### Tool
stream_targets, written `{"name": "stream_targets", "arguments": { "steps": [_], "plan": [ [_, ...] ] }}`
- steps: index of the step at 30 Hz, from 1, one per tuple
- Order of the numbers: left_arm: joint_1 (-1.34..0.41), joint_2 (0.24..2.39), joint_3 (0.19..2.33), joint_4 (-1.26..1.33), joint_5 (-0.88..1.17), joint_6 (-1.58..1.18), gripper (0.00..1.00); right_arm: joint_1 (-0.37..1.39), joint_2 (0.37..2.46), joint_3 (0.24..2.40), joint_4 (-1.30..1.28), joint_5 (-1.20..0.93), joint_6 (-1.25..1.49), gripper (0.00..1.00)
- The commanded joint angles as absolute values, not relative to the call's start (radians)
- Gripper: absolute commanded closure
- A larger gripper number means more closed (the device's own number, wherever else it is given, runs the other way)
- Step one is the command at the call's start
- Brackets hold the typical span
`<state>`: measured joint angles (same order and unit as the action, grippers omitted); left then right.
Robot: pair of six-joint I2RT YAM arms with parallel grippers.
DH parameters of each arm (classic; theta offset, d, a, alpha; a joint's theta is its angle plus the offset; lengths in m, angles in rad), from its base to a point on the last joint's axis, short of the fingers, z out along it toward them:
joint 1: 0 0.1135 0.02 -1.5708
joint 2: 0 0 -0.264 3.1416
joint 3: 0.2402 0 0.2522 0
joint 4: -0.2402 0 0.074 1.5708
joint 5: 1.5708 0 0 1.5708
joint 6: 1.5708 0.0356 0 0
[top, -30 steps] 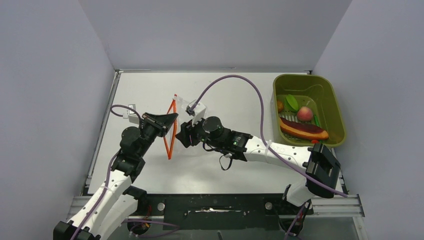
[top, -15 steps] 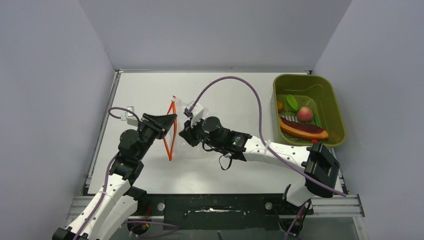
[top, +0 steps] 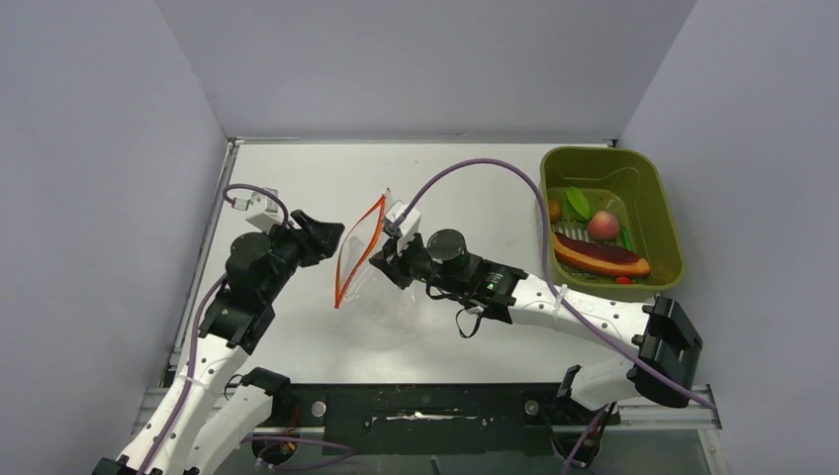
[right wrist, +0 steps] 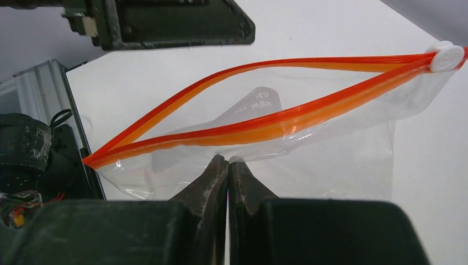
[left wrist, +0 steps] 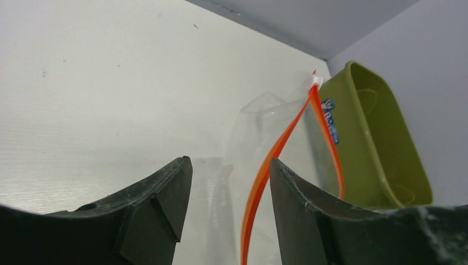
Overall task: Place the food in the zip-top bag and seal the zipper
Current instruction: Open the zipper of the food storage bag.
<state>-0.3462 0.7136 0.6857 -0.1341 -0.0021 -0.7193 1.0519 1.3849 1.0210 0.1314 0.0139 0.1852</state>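
Left tool (left wrist: 229,176) has released, jaws apart beside the zipper (right wrist: 265,124); right tool (right wrist: 228,165) now pinches the zip-top bag (top: 381,292) over the counter (top: 297,178), mouth gaping, food (top: 599,255) waiting in tub (top: 653,188), so loading can begin.

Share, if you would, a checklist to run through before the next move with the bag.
1. Right gripper shut on the zip-top bag just under the zipper: ok.
2. Bag mouth gaping: ok.
3. Slider parked at the zipper's end: ok.
4. Left gripper open: ok.
5. Left gripper clear of the bag: cannot tell.
6. Food in the bag: not ok; it lies in the green tub.
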Motion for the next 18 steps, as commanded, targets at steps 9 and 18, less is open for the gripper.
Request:
{"name": "stream_targets", "arguments": {
  "steps": [9, 18],
  "plan": [
    [-0.348, 0.776, 0.725, -0.106, 0.191, -0.385, 0.43, 1.044, 1.36, 1.029, 0.158, -0.062, 0.054, 1.0],
    [-0.349, 0.782, 0.758, -0.095, 0.249, -0.4, 0.41, 1.046, 1.375, 1.036, 0.151, -0.08, 0.036, 1.0]
  ]
}}
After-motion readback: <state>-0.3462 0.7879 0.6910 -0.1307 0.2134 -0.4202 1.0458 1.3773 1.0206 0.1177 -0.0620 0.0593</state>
